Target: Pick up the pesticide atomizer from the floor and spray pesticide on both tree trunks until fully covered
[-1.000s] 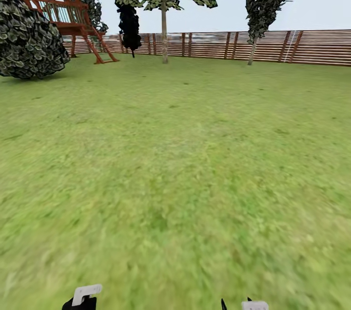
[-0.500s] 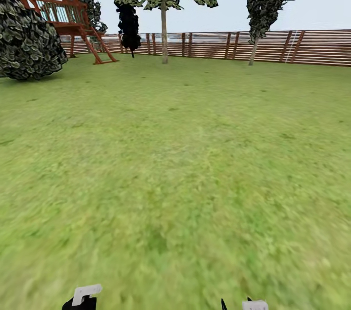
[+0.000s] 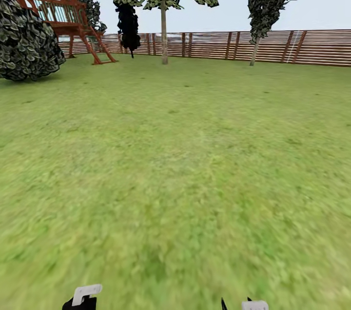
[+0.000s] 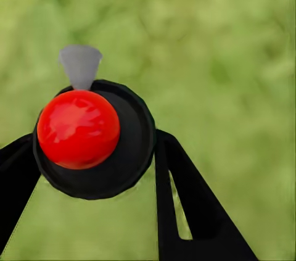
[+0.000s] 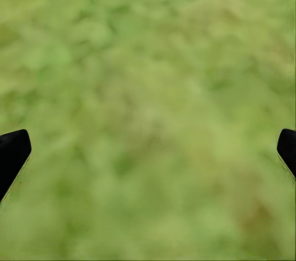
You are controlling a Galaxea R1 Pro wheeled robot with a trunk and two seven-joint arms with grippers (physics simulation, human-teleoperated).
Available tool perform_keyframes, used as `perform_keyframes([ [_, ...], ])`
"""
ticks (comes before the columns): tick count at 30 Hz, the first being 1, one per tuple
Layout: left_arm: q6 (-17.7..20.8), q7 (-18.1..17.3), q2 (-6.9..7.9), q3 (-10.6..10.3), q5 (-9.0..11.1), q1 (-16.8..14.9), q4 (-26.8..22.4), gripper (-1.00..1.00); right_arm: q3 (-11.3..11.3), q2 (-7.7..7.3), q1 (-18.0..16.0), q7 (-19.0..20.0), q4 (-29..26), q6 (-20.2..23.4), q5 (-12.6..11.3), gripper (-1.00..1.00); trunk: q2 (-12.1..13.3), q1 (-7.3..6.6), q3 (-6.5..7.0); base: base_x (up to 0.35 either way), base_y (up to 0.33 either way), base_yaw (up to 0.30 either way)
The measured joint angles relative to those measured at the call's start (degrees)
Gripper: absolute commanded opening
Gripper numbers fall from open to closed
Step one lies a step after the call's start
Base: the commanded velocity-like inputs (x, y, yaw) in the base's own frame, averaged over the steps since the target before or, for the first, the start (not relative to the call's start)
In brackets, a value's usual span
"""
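The pesticide atomizer, a black round body with a red ball top and a grey nozzle, sits between my left gripper's black fingers, which are shut on it above the grass. The left gripper also peeks in at the head view's bottom edge, and the right gripper beside it. My right gripper is open, its fingertips wide apart over bare grass. Two trees stand far off by the fence, one trunk ahead and another trunk to its right. No pesticide cloud is visible.
The green lawn stretches ahead to a brown slatted fence. A round dark bush and a red-brown wooden playhouse stand at the far left. A dark hanging shape is near the fence.
The whole head view has shifted slightly, with the bush sliding toward the left edge: the camera has moved. Both grippers keep their places in the view.
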Motion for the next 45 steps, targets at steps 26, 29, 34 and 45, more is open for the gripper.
perform_keyframes([
  [26,0.0,0.0,0.0,0.0,0.0,0.0,0.0,-1.0,0.0,0.0,0.0,0.0,0.0,0.0,0.0,1.0,0.0,0.0,0.0,0.339,0.0,0.0],
  [29,0.0,0.0,-0.01,0.0,0.0,0.0,0.0,-1.0,0.0,0.0,0.0,0.0,0.0,0.0,0.0,1.0,0.0,0.0,0.0,0.339,0.0,0.0],
  [34,0.0,0.0,0.0,0.0,0.0,0.0,0.0,-1.0,0.0,0.0,0.0,0.0,0.0,0.0,0.0,1.0,0.0,0.0,0.0,0.339,0.0,0.0],
  [45,0.0,0.0,0.0,0.0,0.0,0.0,0.0,-1.0,0.0,0.02,0.0,0.0,0.0,0.0,0.0,1.0,0.0,0.0,0.0,0.339,0.0,0.0],
])
